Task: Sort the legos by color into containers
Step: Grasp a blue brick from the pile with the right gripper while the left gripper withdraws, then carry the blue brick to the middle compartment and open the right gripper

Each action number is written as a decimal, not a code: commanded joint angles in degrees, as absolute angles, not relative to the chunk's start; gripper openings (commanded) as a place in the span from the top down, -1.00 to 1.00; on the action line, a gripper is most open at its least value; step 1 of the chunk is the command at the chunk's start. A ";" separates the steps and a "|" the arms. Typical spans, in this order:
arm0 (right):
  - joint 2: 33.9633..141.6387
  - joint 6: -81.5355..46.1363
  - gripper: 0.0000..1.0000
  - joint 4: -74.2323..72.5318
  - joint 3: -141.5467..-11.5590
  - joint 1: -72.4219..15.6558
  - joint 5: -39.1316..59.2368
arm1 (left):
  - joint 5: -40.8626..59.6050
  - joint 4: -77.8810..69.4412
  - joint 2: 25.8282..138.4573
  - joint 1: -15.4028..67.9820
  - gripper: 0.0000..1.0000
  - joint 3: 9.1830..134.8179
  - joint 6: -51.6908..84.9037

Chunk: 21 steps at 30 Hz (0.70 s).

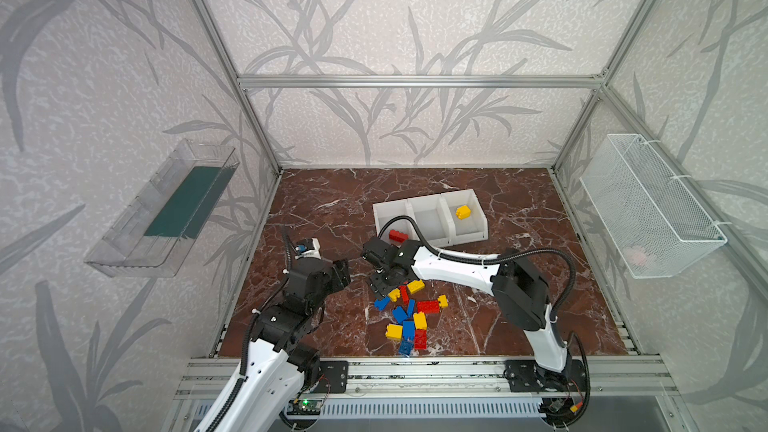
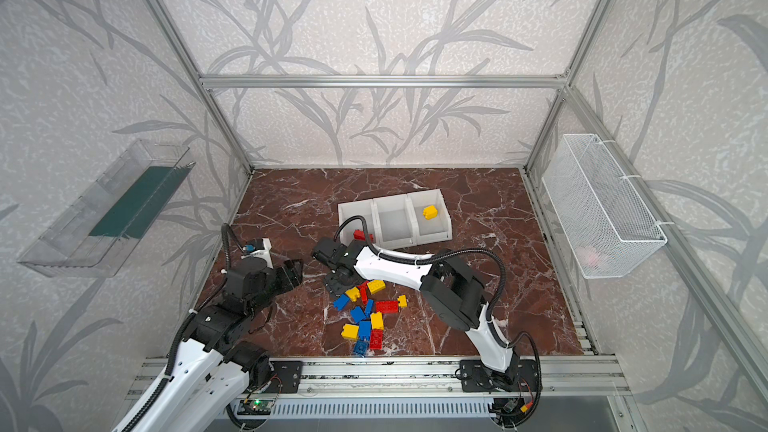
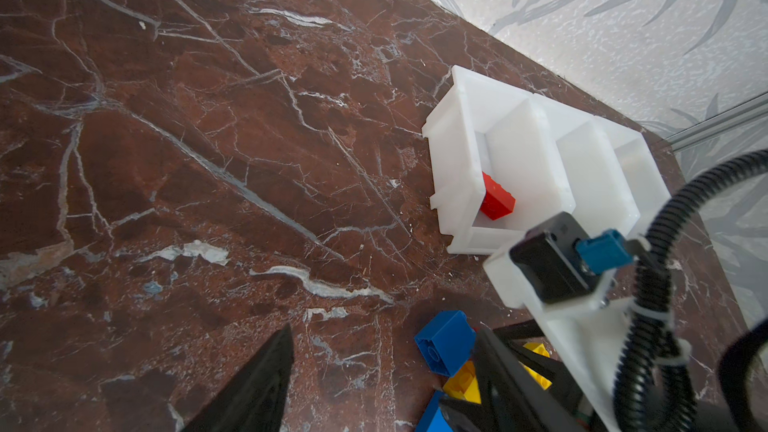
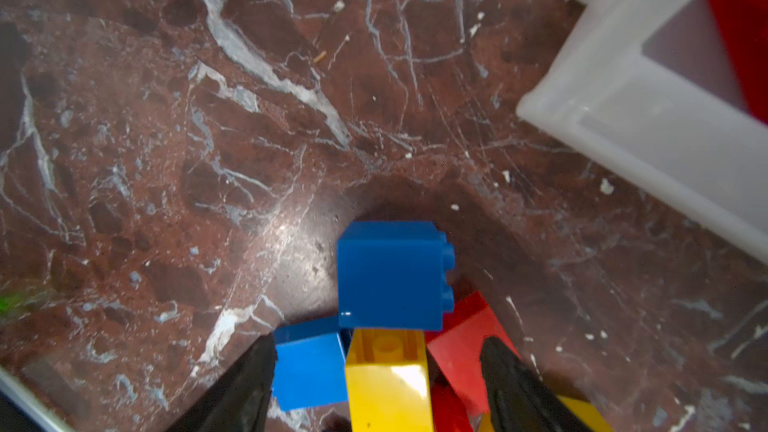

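The table (image 1: 316,209) is carrying a white container (image 1: 409,200) toward the back. A red lego (image 1: 397,236) is lying in its left compartment and a yellow lego (image 1: 463,212) in its right one, while the middle one is showing nothing. Nearer the front, the pile of legos (image 1: 409,313) is lying mixed and touching, so the sorting is looking barely begun.

The step in hand looks like a pick from the pile's far-left edge. The right gripper (image 4: 380,347) is hanging there, its fingers (image 4: 245,384) standing wide apart and gripping nothing. They are straddling a yellow brick (image 4: 388,384) whose long axis is running in line with them. Just beyond it a blue cube (image 4: 390,274) is lying on its side, studs pointing along the table and hollow underside facing the left gripper (image 1: 343,274). That gripper is hovering open and empty beside the pile.

The next move is calling for a descent and a close on one brick only.
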<state>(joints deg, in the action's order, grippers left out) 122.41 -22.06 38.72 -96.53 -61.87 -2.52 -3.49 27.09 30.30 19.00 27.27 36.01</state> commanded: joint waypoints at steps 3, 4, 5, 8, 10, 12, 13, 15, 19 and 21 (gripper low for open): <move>126.39 -19.55 -0.54 43.85 -102.61 -61.66 -3.70 | -2.27 30.30 27.82 18.90 -0.42 25.74 39.32; 127.19 -19.42 -0.50 44.18 -103.51 -61.45 -3.54 | -1.98 30.41 27.24 18.87 -0.42 25.46 39.62; 127.77 -19.25 -0.46 44.44 -104.10 -61.23 -3.36 | -1.86 30.56 26.79 18.90 -0.42 25.25 39.92; 128.87 -19.29 -0.32 44.31 -104.68 -60.50 -2.94 | -1.76 30.93 25.48 18.90 -0.41 24.68 40.67; 129.11 -19.45 -0.24 43.66 -104.21 -60.04 -2.23 | -1.68 31.18 25.30 18.90 -0.41 24.59 40.97; 129.20 -19.57 -0.17 43.27 -103.68 -59.84 -2.02 | -1.69 31.14 25.27 18.90 -0.41 24.43 41.04; 129.23 -19.60 -0.15 43.04 -103.50 -59.84 -2.02 | -1.67 31.12 25.26 18.91 -0.41 24.45 41.04; 129.18 -19.57 -0.06 42.72 -103.27 -59.81 -2.07 | -1.58 30.98 25.31 18.90 -0.41 24.43 41.04; 128.46 -19.55 0.06 42.16 -102.44 -59.85 -2.54 | -1.41 30.62 26.09 18.90 -0.41 24.26 41.05; 127.53 -19.38 0.08 42.01 -102.02 -59.81 -2.92 | -1.33 30.39 26.19 18.90 -0.41 24.09 41.04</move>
<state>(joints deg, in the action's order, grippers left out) 128.95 -19.81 41.65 -103.20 -59.88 -2.50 -1.37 29.61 26.09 19.00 24.97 40.16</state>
